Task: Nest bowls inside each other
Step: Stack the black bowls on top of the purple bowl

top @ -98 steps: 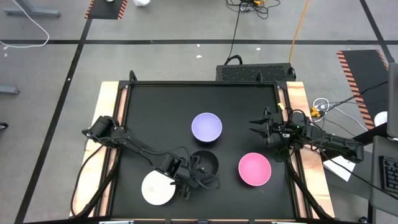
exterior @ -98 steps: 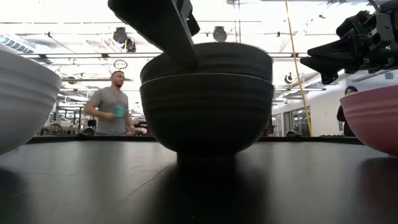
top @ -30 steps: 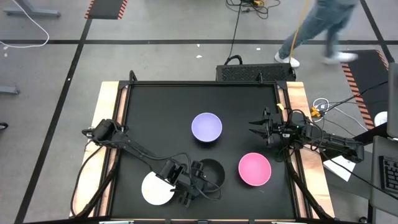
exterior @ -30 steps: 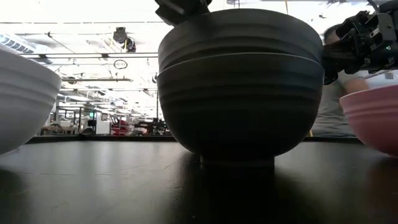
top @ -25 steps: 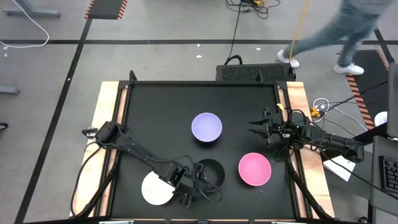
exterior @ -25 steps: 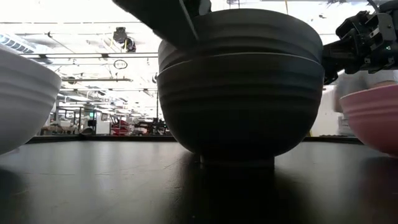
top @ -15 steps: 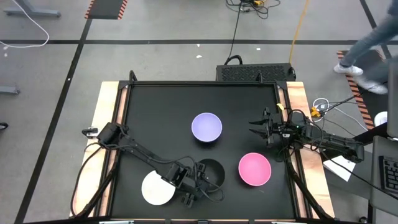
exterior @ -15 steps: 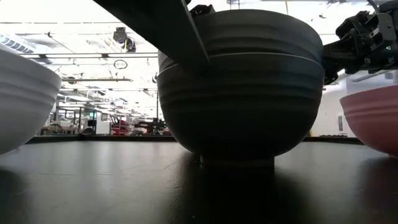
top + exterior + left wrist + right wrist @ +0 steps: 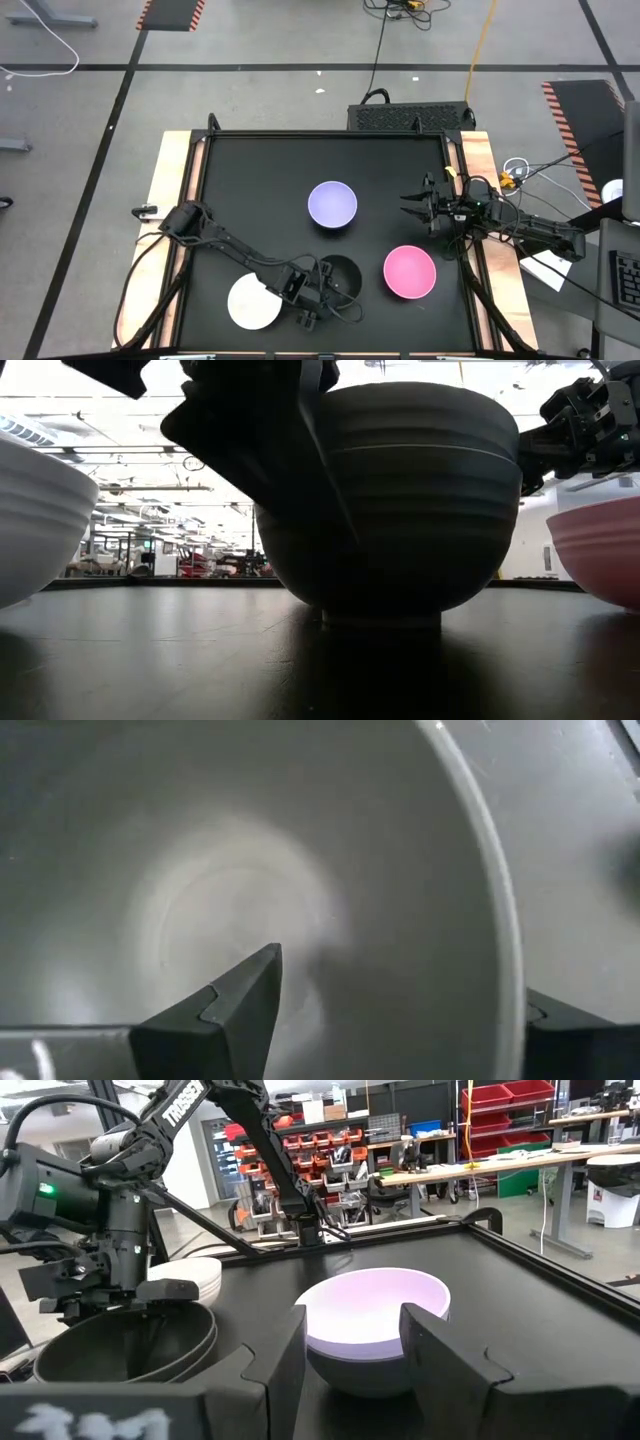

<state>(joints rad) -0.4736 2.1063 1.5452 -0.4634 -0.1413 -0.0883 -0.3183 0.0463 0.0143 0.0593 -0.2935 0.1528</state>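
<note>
At table front, black bowls [image 9: 338, 272] nested; left gripper [image 9: 308, 300] jaws apart astride black bowl rim

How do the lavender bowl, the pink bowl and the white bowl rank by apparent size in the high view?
1. The round white bowl and the round pink bowl: they look alike, so no ranking between them.
2. The round lavender bowl: slightly smaller, though the difference is slight.
</note>
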